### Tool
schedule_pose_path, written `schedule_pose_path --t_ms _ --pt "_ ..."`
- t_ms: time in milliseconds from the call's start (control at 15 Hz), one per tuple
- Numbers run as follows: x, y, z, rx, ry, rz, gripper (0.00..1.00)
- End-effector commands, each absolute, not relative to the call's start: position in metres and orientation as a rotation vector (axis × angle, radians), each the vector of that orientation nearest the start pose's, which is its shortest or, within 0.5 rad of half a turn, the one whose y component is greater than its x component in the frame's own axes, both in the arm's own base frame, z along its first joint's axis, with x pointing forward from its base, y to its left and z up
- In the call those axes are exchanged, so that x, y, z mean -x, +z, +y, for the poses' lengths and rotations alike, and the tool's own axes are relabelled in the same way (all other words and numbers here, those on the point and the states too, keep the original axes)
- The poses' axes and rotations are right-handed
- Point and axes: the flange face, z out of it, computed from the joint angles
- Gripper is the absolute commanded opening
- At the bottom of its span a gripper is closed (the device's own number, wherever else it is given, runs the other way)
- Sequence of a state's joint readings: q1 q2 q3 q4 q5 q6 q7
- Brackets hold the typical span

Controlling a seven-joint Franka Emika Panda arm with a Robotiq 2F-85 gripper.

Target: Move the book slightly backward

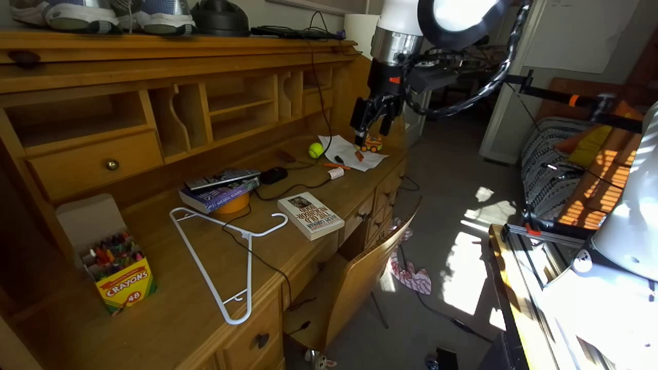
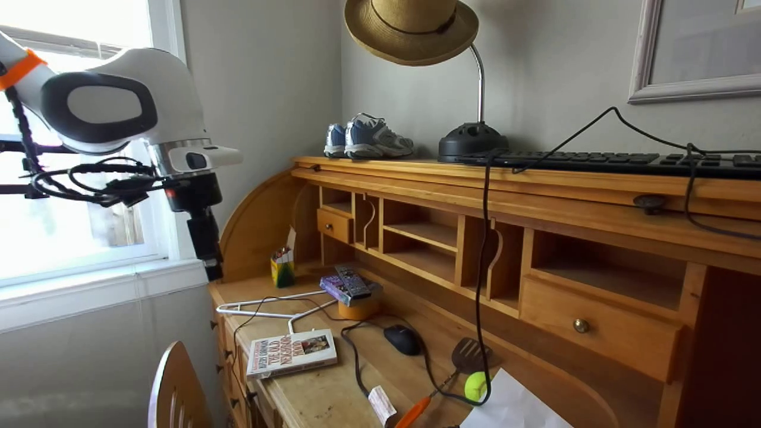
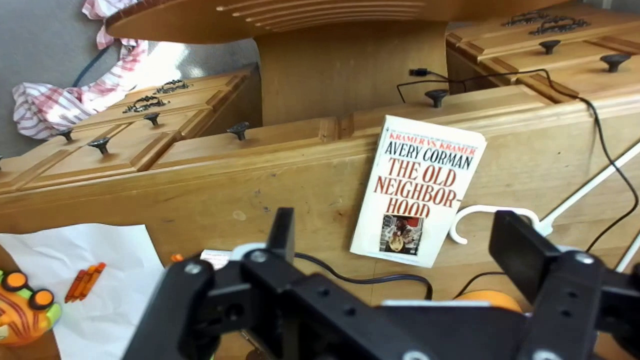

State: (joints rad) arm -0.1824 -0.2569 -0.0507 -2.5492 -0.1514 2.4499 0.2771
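Observation:
The book (image 1: 310, 214) lies flat on the wooden desk near its front edge. It has a cream-white cover with red and black lettering and a small dark picture. It also shows in an exterior view (image 2: 292, 353) and in the wrist view (image 3: 422, 187). My gripper (image 1: 372, 134) hangs in the air above the desk, well apart from the book. In the wrist view the gripper (image 3: 393, 220) has its two fingers wide apart with nothing between them, and the book lies below, beyond the fingertips. The gripper also shows side-on in an exterior view (image 2: 214, 274).
A white hanger (image 1: 250, 236) lies beside the book, its hook close to the book's edge. A dark stack (image 1: 221, 187) rests on an orange object. A mouse (image 1: 273, 175), cables, a tennis ball (image 1: 315, 150) and a crayon box (image 1: 126, 282) are on the desk. A chair (image 1: 367, 267) stands in front.

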Motion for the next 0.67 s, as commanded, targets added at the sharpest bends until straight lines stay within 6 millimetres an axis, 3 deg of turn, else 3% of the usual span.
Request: schedule_pose_path --t_ms 0,200,267,600 --pt "-0.463 0.353 -0.108 3.131 -0.287 0.696 1.00" --pt "-0.478 0.334 -0.111 3.135 -0.328 0.709 1.00" --pt "-0.465 0.348 -0.108 3.138 -0.310 0.675 1.00" --pt "-0.468 0.346 -0.109 3.137 -0.312 0.675 1.00"
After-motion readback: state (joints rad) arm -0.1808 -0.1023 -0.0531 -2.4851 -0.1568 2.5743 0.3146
